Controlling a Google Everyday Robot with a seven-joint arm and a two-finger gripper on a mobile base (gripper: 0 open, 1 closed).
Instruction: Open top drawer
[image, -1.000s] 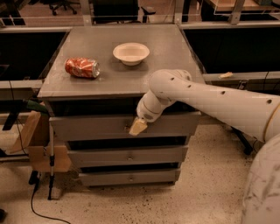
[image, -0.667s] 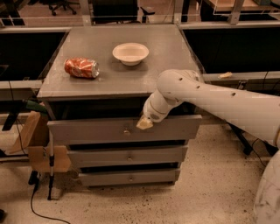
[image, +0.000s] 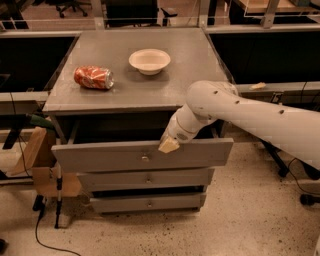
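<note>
The gripper (image: 168, 145) showed only as a tan tip at the end of the white arm (image: 240, 112). It sat right at the upper edge of the top drawer (image: 100, 157), just right of the knob (image: 145, 158). Whether the claw was open or closed could not be told, since the wrist covered most of it. The arm ran out of view at the right edge. The drawer's inside lay in dark shadow under the cabinet top (image: 140, 95), so nothing within it could be made out. Compared with the frame a moment earlier, the drawer front stood farther out from the cabinet, and the gripper sat slightly lower and nearer the camera. The two lower drawers (image: 145, 178) remained nearly shut. A white bowl (image: 149, 61) stood upright on top, with a crushed red can (image: 94, 77) lying on its side to its left.
</note>
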